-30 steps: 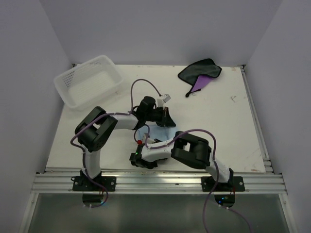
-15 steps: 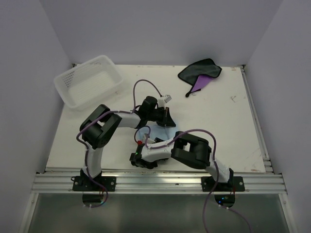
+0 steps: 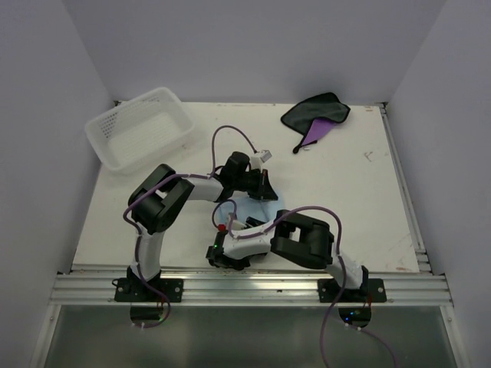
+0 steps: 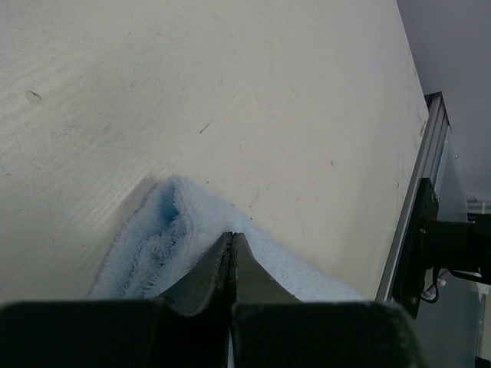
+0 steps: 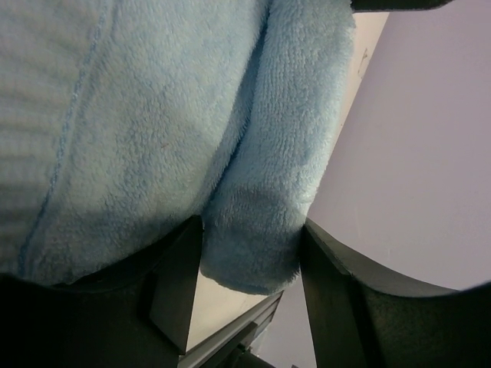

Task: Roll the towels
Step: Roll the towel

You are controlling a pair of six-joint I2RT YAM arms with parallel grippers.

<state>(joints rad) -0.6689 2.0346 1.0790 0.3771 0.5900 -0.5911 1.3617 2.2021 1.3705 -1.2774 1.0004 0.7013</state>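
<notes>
The light blue towel point(image 3: 268, 204) lies mid-table between my two arms, mostly hidden under them. My left gripper point(image 4: 232, 236) is shut, its fingertips pressed down on a bunched edge of that towel point(image 4: 149, 249). My right gripper point(image 5: 252, 230) stands open low at the towel's near side. A rolled end of the blue towel point(image 5: 280, 169) sits between its fingers point(image 5: 175, 287), uncompressed. The purple towel point(image 3: 314, 119) with its dark grey face lies crumpled at the far right of the table.
A white lattice basket point(image 3: 123, 107) stands at the far left corner. The table point(image 3: 353, 207) has a metal rail along its near edge point(image 3: 253, 285) and white walls on three sides. Purple cables loop above both arms.
My right gripper's jaws have spread apart around the rolled end. The left arm's elbow has shifted slightly right, and a little more blue towel shows between the arms.
</notes>
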